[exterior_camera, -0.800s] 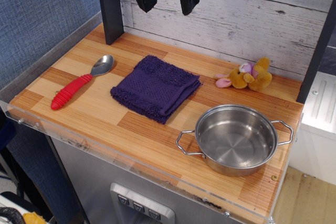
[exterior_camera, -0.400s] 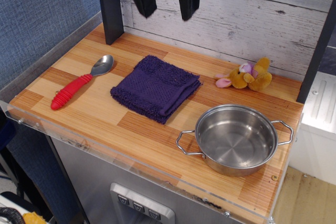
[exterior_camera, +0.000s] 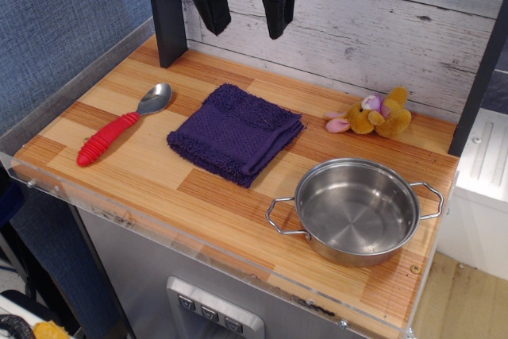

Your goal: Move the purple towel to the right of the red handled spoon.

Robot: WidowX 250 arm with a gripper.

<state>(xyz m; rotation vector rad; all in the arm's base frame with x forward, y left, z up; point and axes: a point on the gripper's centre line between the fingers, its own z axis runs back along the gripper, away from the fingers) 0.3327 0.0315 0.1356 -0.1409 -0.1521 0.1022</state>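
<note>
The purple towel (exterior_camera: 236, 132) lies folded and flat in the middle of the wooden counter. The red handled spoon (exterior_camera: 121, 125) lies to its left, its silver bowl pointing toward the back. My gripper (exterior_camera: 244, 28) hangs open and empty high above the back of the counter, over the towel's far edge. Its two black fingers (exterior_camera: 213, 4) point down with a wide gap between them.
A steel pot (exterior_camera: 357, 210) with two handles stands at the front right. A small plush toy (exterior_camera: 373, 114) lies at the back right by the white plank wall. A dark post (exterior_camera: 165, 9) stands at the back left. The counter (exterior_camera: 143, 188) has a clear plastic front lip.
My gripper has come down a little and shifted slightly left. The towel, spoon, pot and toy have not moved.
</note>
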